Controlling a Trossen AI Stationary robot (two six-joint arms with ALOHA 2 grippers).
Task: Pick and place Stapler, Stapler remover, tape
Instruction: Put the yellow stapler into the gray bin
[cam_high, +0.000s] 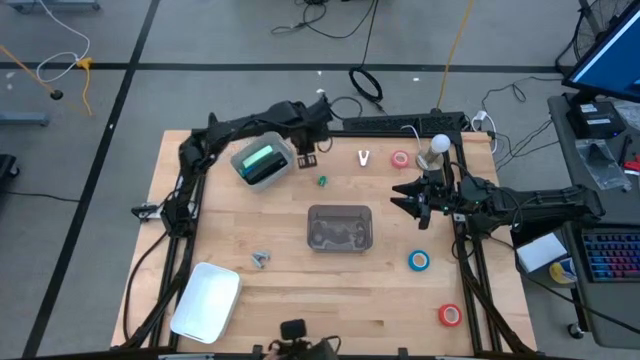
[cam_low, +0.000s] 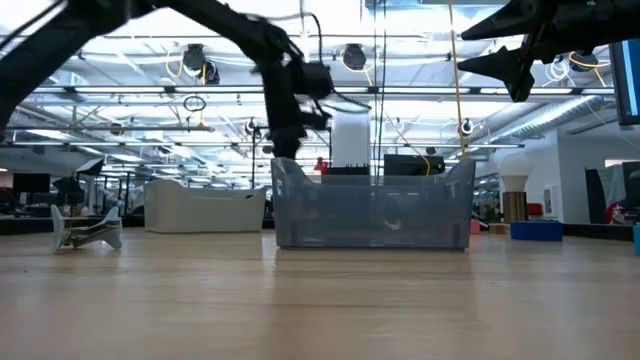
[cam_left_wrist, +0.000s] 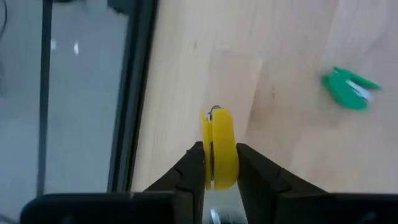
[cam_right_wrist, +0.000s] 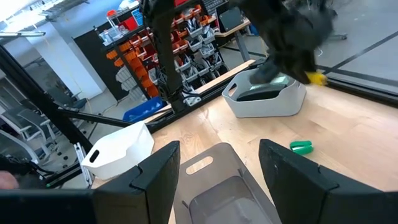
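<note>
My left gripper (cam_left_wrist: 221, 163) hangs over the table's far side, shut on a small yellow stapler remover (cam_left_wrist: 219, 140), which also shows in the right wrist view (cam_right_wrist: 316, 78). A green stapler remover (cam_left_wrist: 348, 89) lies on the wood close by (cam_high: 322, 181). The mint-green stapler (cam_high: 262, 158) lies in a white bin (cam_high: 243, 172) beside my left arm. Tape rolls lie flat on the right: red (cam_high: 401, 158), blue (cam_high: 419, 261), red (cam_high: 450, 315). My right gripper (cam_high: 416, 206) waits open above the table's right side, level, with nothing between its fingers (cam_right_wrist: 158, 171). My left gripper pinches the yellow stapler remover by its two flat sides (cam_left_wrist: 222, 167) between its two fingers. The fingers come from above, pointing steeply down. The piece stands on edge in the hold, its metal-tipped end (cam_left_wrist: 215, 110) sticking out past the fingertips, lifted clear of the table.
A clear bin (cam_high: 340, 245) stands mid-table, and a white tray (cam_high: 205, 300) sits at the near left. A grey stapler remover (cam_high: 261, 259) and a white V-shaped piece (cam_high: 364, 157) lie on the wood. The black frame rail (cam_left_wrist: 134, 93) runs just beyond the far edge.
</note>
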